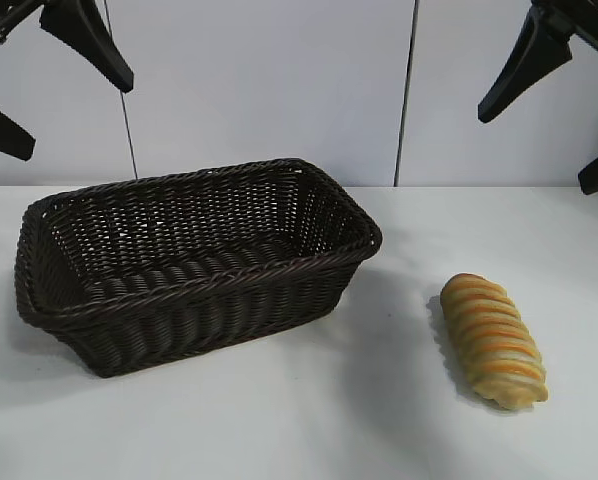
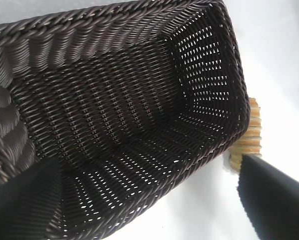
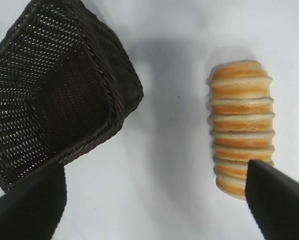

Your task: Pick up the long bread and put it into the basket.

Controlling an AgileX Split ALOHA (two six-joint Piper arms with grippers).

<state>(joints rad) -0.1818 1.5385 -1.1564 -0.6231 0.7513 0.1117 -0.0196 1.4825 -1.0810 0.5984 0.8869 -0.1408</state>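
While long bread (image 1: pixel 493 341) lies apart from basket (image 1: pixel 194 262) | left gripper (image 1: pixel 41 82), right gripper (image 1: pixel 564 95) agape, empty, high.

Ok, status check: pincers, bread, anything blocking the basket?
Left pincer and right pincer both open, raised, holding nothing. Bread on the table, right of the basket. Basket empty, nothing in the way.

Lab-style test bench: bare white table (image 1: pixel 299 420), plain panelled wall (image 1: pixel 269 80)
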